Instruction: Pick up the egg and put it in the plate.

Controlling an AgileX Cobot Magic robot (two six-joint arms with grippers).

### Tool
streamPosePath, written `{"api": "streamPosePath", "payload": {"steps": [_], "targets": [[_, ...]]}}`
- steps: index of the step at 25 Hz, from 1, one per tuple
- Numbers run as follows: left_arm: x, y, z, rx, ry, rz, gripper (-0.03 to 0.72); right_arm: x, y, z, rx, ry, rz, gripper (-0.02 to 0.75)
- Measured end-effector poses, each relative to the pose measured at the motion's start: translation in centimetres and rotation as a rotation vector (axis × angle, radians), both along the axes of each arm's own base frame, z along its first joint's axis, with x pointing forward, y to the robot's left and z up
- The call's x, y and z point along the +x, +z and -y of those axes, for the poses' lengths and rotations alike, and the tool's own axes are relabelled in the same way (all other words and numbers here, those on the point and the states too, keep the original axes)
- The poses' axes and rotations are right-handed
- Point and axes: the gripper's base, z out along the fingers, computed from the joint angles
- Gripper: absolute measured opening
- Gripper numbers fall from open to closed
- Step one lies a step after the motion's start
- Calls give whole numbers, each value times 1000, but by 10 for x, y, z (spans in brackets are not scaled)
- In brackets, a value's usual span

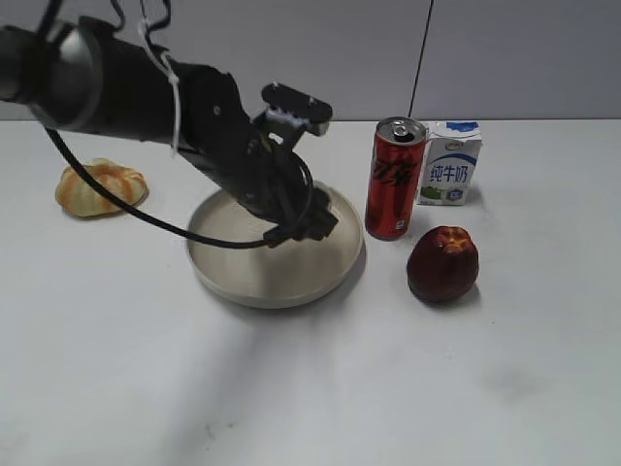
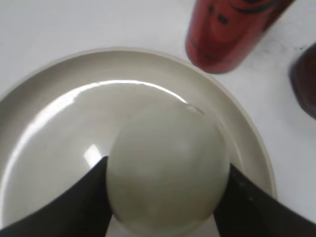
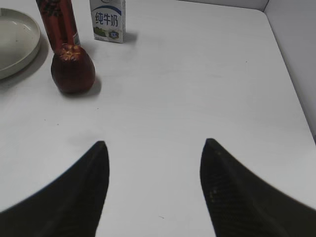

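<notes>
Pickup's done imo: left gripper (image 2: 165,197) is clamped on the egg (image 2: 168,170) right over the plate (image 2: 44,94), just gotta drop it. Right gripper (image 3: 153,173) hangs apart, idle near the table's right edge.

Egg (image 2: 168,170): pale whitish-cream, faint green tint, unpatterned. 
Plate (image 1: 218,277): plain beige-grey, glossy white highlights inside. 
Can (image 1: 393,180), just right of the plate: red with dark lettering, silver top. 
Carton (image 1: 450,163), right of the can: white with blue top, blue characters, a small green band low down. 
Fruit-shaped thing (image 1: 442,263), right of the plate: dark red-maroon, mottled. 
Ribbed thing (image 1: 100,186), left of the plate: orange and cream stripes. 
Fingers (image 3: 232,197): black, finely textured. 
Table (image 1: 310,388): white.
</notes>
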Motion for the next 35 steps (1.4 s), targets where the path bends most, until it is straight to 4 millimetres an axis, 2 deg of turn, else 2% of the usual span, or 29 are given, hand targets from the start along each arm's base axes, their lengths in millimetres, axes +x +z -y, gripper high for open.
{"api": "streamPosePath", "payload": {"steps": [3, 5, 6, 7, 8, 10, 13, 16, 20, 24, 27, 32, 35], "targets": [[-2, -20, 2, 34, -6, -53, 428, 0, 0, 0, 0, 0, 0, 447], [-5, -26, 1, 55, -14, -90, 430, 0, 0, 0, 0, 0, 0, 447], [-6, -26, 1, 54, -12, -110, 464, 0, 0, 0, 0, 0, 0, 447], [-7, -24, 1, 47, -7, -122, 541, 0, 0, 0, 0, 0, 0, 447], [-7, -20, 2, 32, 0, -130, 603, 0, 0, 0, 0, 0, 0, 447], [-5, -6, 2, 7, 5, -126, 639, 0, 0, 0, 0, 0, 0, 447], [3, 30, 0, -44, 10, -78, 629, 0, 0, 0, 0, 0, 0, 447], [15, 69, -13, -84, 26, -46, 600, 0, 0, 0, 0, 0, 0, 447], [35, 104, -56, -9, 136, -122, 587, 0, 0, 0, 0, 0, 0, 447], [53, 125, -118, 189, 280, -203, 585, 0, 0, 0, 0, 0, 0, 447], [62, 142, -162, 200, 437, -198, 585, 0, 0, 0, 0, 0, 0, 447], [56, 180, -221, 95, 609, -165, 585, 0, 0, 0, 0, 0, 0, 447], [32, 205, -235, 53, 644, -125, 585, 0, 0, 0, 0, 0, 0, 447]]}}
